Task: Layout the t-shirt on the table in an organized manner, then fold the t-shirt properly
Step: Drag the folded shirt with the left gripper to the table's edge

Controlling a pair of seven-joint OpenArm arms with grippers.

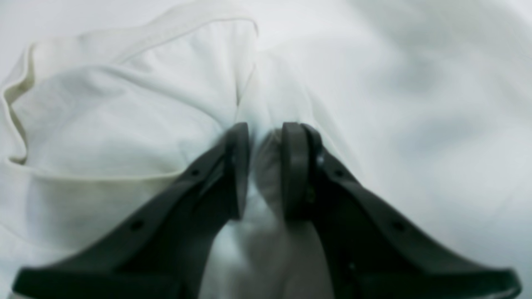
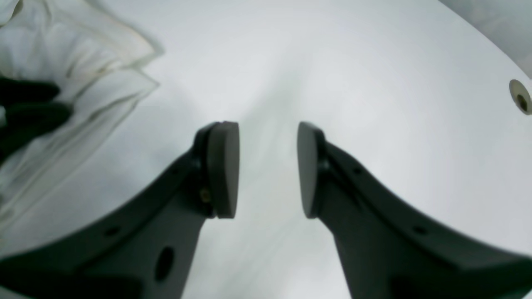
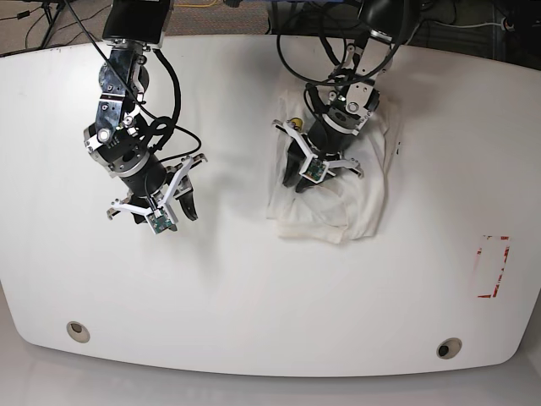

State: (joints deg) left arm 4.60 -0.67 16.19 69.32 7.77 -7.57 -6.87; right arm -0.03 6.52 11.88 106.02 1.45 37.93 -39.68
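near edge of counter [image 3: 254, 338]: white top with a rounded front rim; two round grommet holes sit close to that rim, the left hole [image 3: 78, 331] and the right hole [image 3: 449, 348].
red tape rectangle [image 3: 493, 266]: on the counter at the base view's right, well apart from the shirt and from both arms.
right claw [image 3: 161, 203]: on the base view's left, pointing down over bare counter, apart from the cloth; in the right wrist view [image 2: 268, 170] its two dark pads stand parted with plain white surface showing between them, nothing held.
right wrist view, edges: a bunched corner of the t-shirt [image 2: 70, 83] lies at upper left, with the dark shape of the other arm across it; a grommet hole [image 2: 520, 96] shows at far right near the counter's curved rim.
t-shirt [image 3: 338, 182]: white, crumpled into an uneven heap right of the counter's middle, not spread out; a small yellow spot shows at its upper left edge, and it is too small to say what it is.
left claw [image 3: 314, 173]: on the base view's right, down on top of the heap; in the left wrist view [image 1: 265, 166] its pads are drawn close together with a ridge of white fabric pinched between them, so it is gripping the t-shirt [image 1: 137, 108].
left wrist view, cloth: a hemmed edge curls along the upper left; the picture is soft, so it may be a sleeve or the bottom hem.
far edge: dark cables and both arm bases stand beyond the counter's back rim.
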